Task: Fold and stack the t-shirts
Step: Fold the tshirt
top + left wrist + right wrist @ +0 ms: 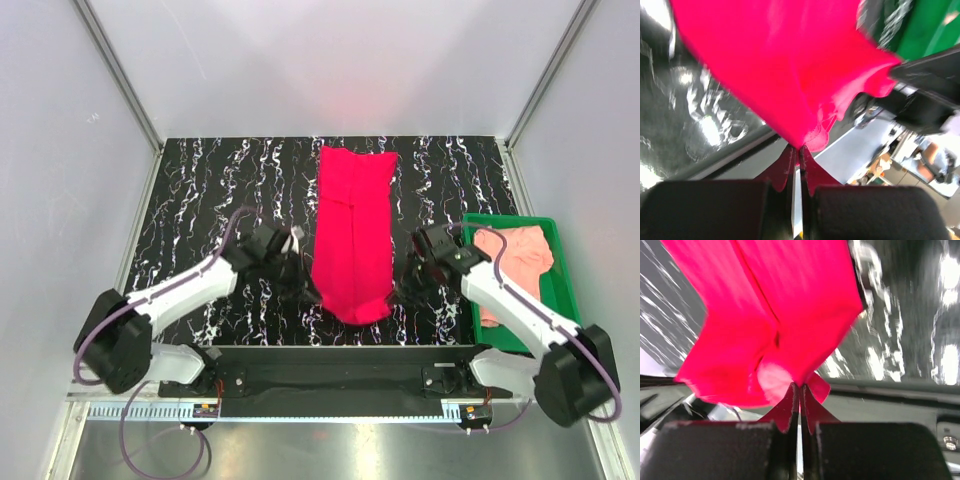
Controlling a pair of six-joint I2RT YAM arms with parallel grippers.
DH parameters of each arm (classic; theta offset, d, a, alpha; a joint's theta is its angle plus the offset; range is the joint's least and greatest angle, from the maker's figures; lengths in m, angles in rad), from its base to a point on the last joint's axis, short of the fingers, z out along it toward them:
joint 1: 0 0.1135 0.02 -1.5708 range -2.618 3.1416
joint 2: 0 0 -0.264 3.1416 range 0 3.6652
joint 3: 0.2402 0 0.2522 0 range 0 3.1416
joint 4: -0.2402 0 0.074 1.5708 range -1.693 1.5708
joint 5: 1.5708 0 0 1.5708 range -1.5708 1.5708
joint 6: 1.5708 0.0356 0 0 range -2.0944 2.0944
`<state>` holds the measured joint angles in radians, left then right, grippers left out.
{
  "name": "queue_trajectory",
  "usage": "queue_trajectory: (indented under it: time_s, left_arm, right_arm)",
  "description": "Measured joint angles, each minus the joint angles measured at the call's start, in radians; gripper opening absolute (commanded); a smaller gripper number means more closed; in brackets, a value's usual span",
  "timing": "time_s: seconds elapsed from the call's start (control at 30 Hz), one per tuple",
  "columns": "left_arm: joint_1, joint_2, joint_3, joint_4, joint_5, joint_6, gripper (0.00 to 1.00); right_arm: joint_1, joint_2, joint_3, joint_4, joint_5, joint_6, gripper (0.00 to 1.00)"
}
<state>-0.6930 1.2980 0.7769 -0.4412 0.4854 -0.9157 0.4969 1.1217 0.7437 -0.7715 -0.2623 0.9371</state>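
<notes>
Clenching one red t-shirt [352, 230] are left gripper [799, 150], right gripper [800, 386]; one pink t-shirt [515, 255] aside.

Two white-and-black robot arms reach inward from their bases. The left arm [180, 295] angles forward and right, the right arm [510, 300] forward and left. The left claw [799, 152] has its jaws pressed together, pinching an edge of the red t-shirt [352, 230]. The right claw [800, 389] is clamped on it likewise.
</notes>
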Motion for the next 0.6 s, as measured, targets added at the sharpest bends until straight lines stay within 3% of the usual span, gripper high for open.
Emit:
queue_trajectory:
  time_s: [0.33,0.6]
  left_arm:
    - [0.253,0.337,0.367,-0.036,0.046,0.102,0.00]
    - [0.342,0.603,0.589,-0.036,0.125,0.142,0.00]
  right_arm:
    - [-0.183,0.396,0.388,0.003,0.018,-0.204,0.00]
    - [-0.261,0.697,0.685,-0.014,0.033,-0.350,0.00]
